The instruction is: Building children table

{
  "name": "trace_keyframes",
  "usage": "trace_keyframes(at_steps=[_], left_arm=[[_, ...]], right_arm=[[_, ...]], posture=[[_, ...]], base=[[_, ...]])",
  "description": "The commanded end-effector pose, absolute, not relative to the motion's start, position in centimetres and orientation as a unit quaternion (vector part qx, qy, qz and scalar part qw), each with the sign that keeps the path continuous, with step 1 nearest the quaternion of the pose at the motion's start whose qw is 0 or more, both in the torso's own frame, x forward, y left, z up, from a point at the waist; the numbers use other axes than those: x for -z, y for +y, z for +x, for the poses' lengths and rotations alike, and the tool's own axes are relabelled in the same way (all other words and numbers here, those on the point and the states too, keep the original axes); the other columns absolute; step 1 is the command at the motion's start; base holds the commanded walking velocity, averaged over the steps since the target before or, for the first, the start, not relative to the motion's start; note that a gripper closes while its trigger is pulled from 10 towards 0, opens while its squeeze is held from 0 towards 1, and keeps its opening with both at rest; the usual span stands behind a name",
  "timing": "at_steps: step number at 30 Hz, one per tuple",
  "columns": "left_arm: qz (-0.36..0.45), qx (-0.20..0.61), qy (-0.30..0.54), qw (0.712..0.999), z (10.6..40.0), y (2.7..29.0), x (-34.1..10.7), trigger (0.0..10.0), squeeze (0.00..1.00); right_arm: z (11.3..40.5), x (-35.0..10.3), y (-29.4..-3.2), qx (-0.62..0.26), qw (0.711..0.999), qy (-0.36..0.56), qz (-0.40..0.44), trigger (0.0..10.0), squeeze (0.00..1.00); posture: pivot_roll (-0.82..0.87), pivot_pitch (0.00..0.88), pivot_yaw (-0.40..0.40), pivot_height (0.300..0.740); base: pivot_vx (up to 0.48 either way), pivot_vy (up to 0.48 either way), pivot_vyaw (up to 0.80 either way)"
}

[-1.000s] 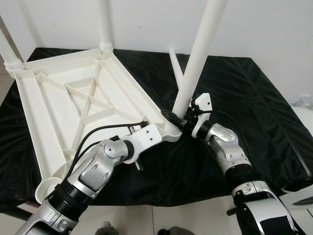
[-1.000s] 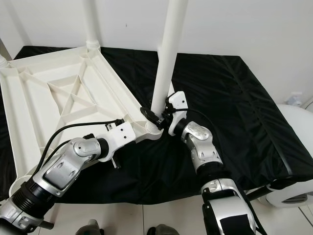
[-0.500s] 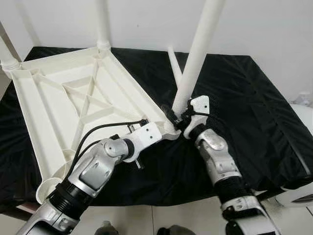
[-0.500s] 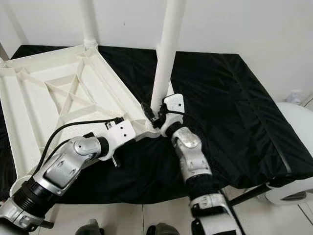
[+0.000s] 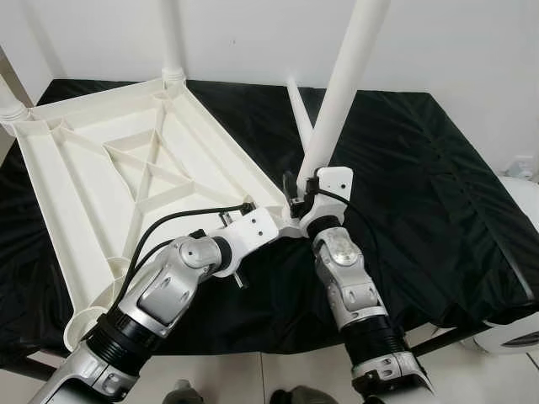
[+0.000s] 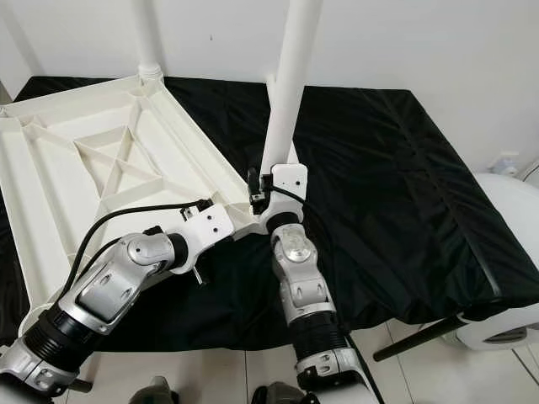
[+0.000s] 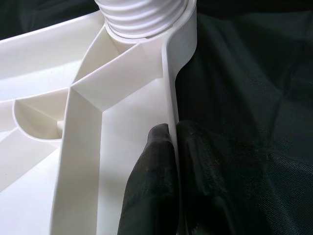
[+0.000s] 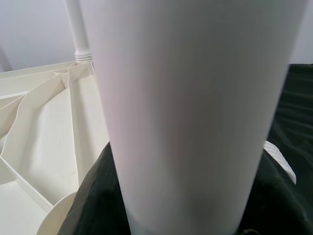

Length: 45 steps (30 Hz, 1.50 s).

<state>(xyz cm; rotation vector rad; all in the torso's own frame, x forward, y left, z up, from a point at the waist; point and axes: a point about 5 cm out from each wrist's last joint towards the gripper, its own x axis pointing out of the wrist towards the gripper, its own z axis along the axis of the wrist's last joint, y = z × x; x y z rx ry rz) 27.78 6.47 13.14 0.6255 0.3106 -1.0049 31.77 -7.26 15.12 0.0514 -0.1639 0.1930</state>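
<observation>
Leg being seated in the corner socket of the upturned table top.

The smooth white tube leg point(image 5: 341, 93) stands slightly tilted in the ribbed plastic table top point(image 5: 126, 168) on the black-draped worktop point(image 5: 438, 168). Right claw point(image 5: 296, 195) clasps the leg base; left claw point(image 7: 171, 147) pinches the thin rim. Judgement: keep the leg square while turning.

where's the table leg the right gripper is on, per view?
Left eye: table leg rises from centre to the top edge.
Right eye: leg, just right of centre.
Left wrist: its ribbed base at the tabletop's corner.
Right wrist: close up, between the black fingers.
Shared landmark: the upturned white tabletop.
</observation>
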Motion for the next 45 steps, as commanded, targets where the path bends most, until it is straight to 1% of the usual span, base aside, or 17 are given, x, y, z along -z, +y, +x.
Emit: trace_keyframes(at_steps=[1,3,4,5,8,9,12,20,21,22,25,28,31,32,34,38,45], left_arm=[[0.299,0.499,0.137,0.802,27.2,5.2,-13.0,10.0,0.00],[0.299,0.498,0.137,0.803,27.2,5.2,-13.0,10.0,0.00],[0.299,0.497,0.137,0.803,27.2,5.2,-13.0,10.0,0.00],[0.298,0.496,0.137,0.804,27.2,5.2,-13.0,10.0,0.00],[0.298,0.496,0.138,0.804,27.1,5.3,-12.9,10.0,0.00],[0.298,0.496,0.138,0.804,27.1,5.3,-12.9,10.0,0.00],[0.297,0.495,0.139,0.804,27.1,5.3,-12.8,10.0,0.00],[0.298,0.493,0.139,0.806,27.2,5.3,-12.9,10.0,0.00],[0.298,0.492,0.139,0.806,27.2,5.4,-12.9,10.0,0.00],[0.298,0.492,0.139,0.806,27.2,5.4,-12.9,10.0,0.00],[0.299,0.491,0.139,0.806,27.2,5.4,-12.8,10.0,0.00],[0.299,0.491,0.139,0.806,27.2,5.4,-12.8,10.0,0.00],[0.300,0.493,0.139,0.805,27.2,5.4,-12.9,10.0,0.00],[0.300,0.493,0.139,0.805,27.2,5.4,-12.9,10.0,0.00],[0.301,0.494,0.138,0.804,27.3,5.4,-12.9,10.0,0.00],[0.301,0.495,0.137,0.803,27.3,5.3,-13.0,10.0,0.00],[0.301,0.494,0.135,0.804,27.4,5.2,-13.1,10.0,0.00]], right_arm=[[31.2,-14.0,-6.2,-0.113,0.992,-0.051,0.031,10.0,0.00],[31.2,-14.0,-6.3,-0.109,0.992,-0.050,0.031,10.0,0.00],[31.2,-14.0,-6.5,-0.106,0.993,-0.049,0.030,10.0,0.05],[31.2,-13.9,-6.8,-0.102,0.993,-0.049,0.029,10.0,0.67],[31.2,-13.9,-7.2,-0.096,0.994,-0.049,0.025,10.0,0.68],[31.1,-13.9,-7.4,-0.095,0.994,-0.050,0.024,10.0,1.00],[31.1,-13.9,-7.7,-0.093,0.994,-0.051,0.024,10.0,1.00],[31.4,-14.1,-9.8,-0.098,0.993,-0.064,0.008,10.0,1.00],[31.4,-14.1,-10.1,-0.111,0.992,-0.064,0.008,10.0,0.01],[31.4,-14.1,-10.1,-0.111,0.992,-0.064,0.008,10.0,0.01],[31.2,-13.9,-10.8,-0.174,0.983,-0.052,0.013,10.0,0.00],[31.2,-14.0,-10.9,-0.183,0.982,-0.052,0.015,10.0,0.00],[30.7,-13.9,-11.3,-0.294,0.954,-0.050,-0.007,10.0,0.00],[30.7,-13.9,-11.3,-0.294,0.954,-0.050,-0.007,10.0,0.00],[30.8,-13.7,-11.7,-0.352,0.935,-0.043,-0.019,10.0,0.00],[31.5,-13.8,-12.4,-0.395,0.918,-0.035,-0.023,10.0,0.00],[32.4,-14.0,-12.9,-0.412,0.910,-0.035,-0.033,10.0,0.00]], posture=[[0.04,0.023,-0.070,0.740],[0.04,0.022,-0.071,0.740],[0.04,0.020,-0.071,0.740],[0.04,0.016,-0.072,0.740],[0.04,0.012,-0.073,0.740],[0.04,0.010,-0.074,0.740],[0.04,0.008,-0.074,0.740],[0.05,0.000,-0.077,0.740],[0.05,0.000,-0.077,0.740],[0.05,0.000,-0.077,0.740],[0.04,0.000,-0.076,0.740],[0.04,0.000,-0.075,0.740],[0.04,0.000,-0.070,0.740],[0.04,0.000,-0.070,0.740],[0.04,0.000,-0.066,0.740],[0.05,0.000,-0.068,0.740],[0.05,0.000,-0.069,0.740]], base=[[0.000,0.000,0.00],[0.000,0.000,0.00],[0.000,0.000,0.00],[0.000,0.000,0.00],[0.000,0.000,0.00],[0.000,0.000,0.00],[0.000,0.000,0.00],[0.000,0.000,0.00],[0.000,0.000,0.00],[0.000,0.000,0.00],[0.000,0.000,0.00],[0.000,0.000,0.00],[0.000,0.000,0.00],[0.000,0.000,0.00],[0.000,0.000,0.00],[0.000,0.000,0.00],[0.000,0.000,0.00]])
